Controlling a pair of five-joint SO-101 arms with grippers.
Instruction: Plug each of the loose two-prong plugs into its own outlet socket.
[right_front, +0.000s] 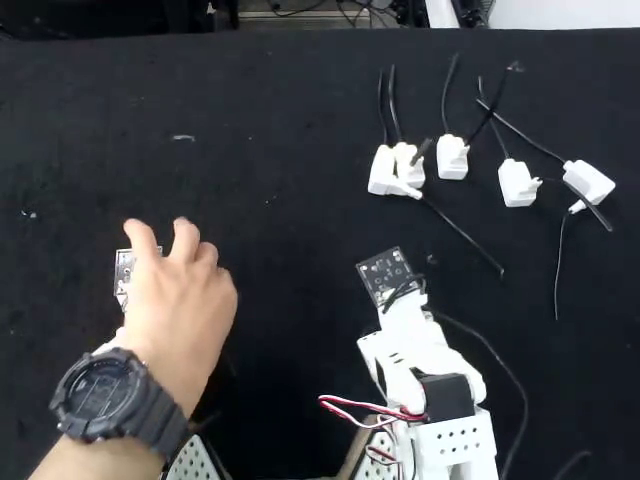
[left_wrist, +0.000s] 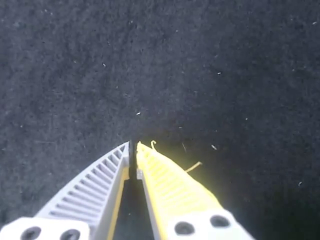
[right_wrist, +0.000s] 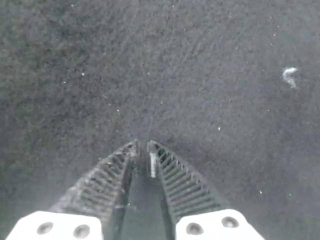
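Note:
Several white two-prong plugs with black cords lie at the far right of the black table: a touching pair (right_front: 396, 171), one (right_front: 452, 157), one (right_front: 518, 183) and one (right_front: 588, 182). My left gripper (left_wrist: 133, 148) is shut, its grey and yellow fingers meeting just above bare black cloth. My right gripper (right_wrist: 142, 148) is also shut with nothing in it, over bare cloth. A white arm (right_front: 420, 370) sits folded at the table's front, right of centre.
A person's hand (right_front: 180, 300) with a black wristwatch (right_front: 115, 400) reaches in from the front left, its fingers over a small grey piece (right_front: 125, 268). A thin black cord (right_front: 462, 234) runs diagonally below the plugs. Cables and equipment sit beyond the table's far edge.

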